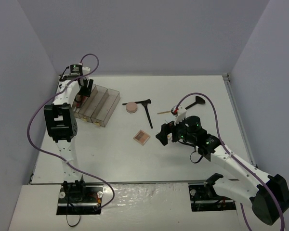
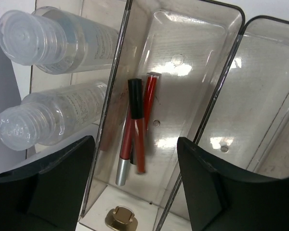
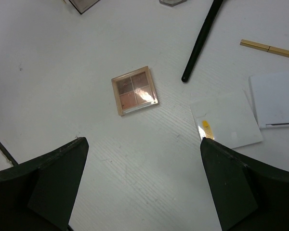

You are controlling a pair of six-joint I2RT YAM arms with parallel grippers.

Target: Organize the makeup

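Hovering over the worktop (image 1: 111, 159), the right tool (image 1: 162, 134) has its fingers (image 3: 43, 187) spread wide and grips nothing. In the right wrist view the palette (image 3: 135, 90) lies flat on the worktop below the gap, clear of both fingers. Two white pads (image 3: 226, 120) lie flat to the right of the palette, side by side; the nearer one bears a yellow mark. Beyond the pads a gold pencil (image 3: 269, 48) lies on the worktop, and a black brush (image 3: 202, 41) lies to its left, one end pointing toward the tool. Farther back, the overhead view shows the compact (image 1: 131, 108) beside the far end of that brush, and a second brush (image 1: 195, 102) well apart to the right.

The tray (image 1: 113, 98) stands at the far left of the worktop. The left tool (image 1: 85, 89) hangs above its left side, fingers (image 2: 43, 187) set wide and gripping nothing. In the left wrist view these fingers straddle one compartment (image 2: 192, 62), in which red pencils (image 2: 137, 130) lie lengthwise, touching one another. The adjoining compartment on the left holds two clear bottles (image 2: 53, 118) standing upright, one beside the other, caps toward the camera.
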